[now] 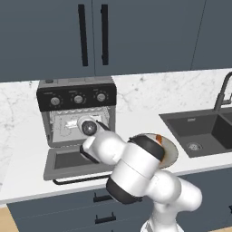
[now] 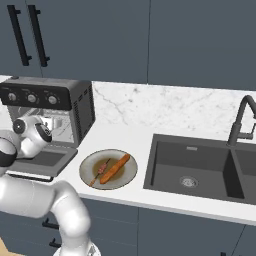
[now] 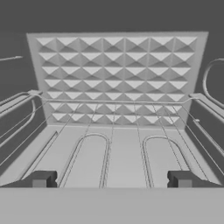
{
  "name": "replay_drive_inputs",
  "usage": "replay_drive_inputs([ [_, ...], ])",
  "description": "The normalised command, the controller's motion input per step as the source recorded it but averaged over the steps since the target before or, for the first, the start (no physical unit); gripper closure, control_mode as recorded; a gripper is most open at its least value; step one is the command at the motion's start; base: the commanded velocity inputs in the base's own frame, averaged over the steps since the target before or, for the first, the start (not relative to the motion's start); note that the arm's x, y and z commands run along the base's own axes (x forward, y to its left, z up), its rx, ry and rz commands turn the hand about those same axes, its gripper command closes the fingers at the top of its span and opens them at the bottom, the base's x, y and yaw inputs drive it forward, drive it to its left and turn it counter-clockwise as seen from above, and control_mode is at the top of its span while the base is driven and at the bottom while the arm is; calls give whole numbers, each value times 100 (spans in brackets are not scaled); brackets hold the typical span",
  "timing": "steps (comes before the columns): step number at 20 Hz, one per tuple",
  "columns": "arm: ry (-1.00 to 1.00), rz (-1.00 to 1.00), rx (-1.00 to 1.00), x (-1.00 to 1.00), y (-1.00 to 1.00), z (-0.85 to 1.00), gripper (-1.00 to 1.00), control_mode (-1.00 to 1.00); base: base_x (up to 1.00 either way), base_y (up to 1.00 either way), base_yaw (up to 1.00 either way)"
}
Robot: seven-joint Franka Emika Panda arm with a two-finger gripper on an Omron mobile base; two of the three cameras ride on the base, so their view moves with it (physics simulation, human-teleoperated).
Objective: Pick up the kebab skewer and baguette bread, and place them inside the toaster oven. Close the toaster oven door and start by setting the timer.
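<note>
Kitchen counter [image 2: 125, 137] | jaws wide apart, empty, inside toaster oven [image 2: 75, 107] | door down

Dark blue-grey cabinets [image 2: 150, 40], white marble backsplash [image 2: 165, 107], white counter [image 2: 165, 197], dark sink [image 2: 200, 165], black faucet [image 2: 240, 120].

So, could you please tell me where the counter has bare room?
Bare counter lies between the toaster oven and sink, behind the plate. The open door and arm crowd the oven front.
</note>
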Motion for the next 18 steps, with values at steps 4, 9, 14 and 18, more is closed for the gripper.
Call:
replay_drive_inputs([
  [4, 5, 0, 1, -46, 0, -59, -100, -100, 0, 0, 0],
  [9, 7, 0, 0, -54, 0, -66, -100, -100, 0, 0, 0],
  [14, 8, 0, 0, -55, 0, -71, -100, -100, 0, 0, 0],
  [18, 9, 0, 0, -59, 0, -72, -100, -100, 0, 0, 0],
])
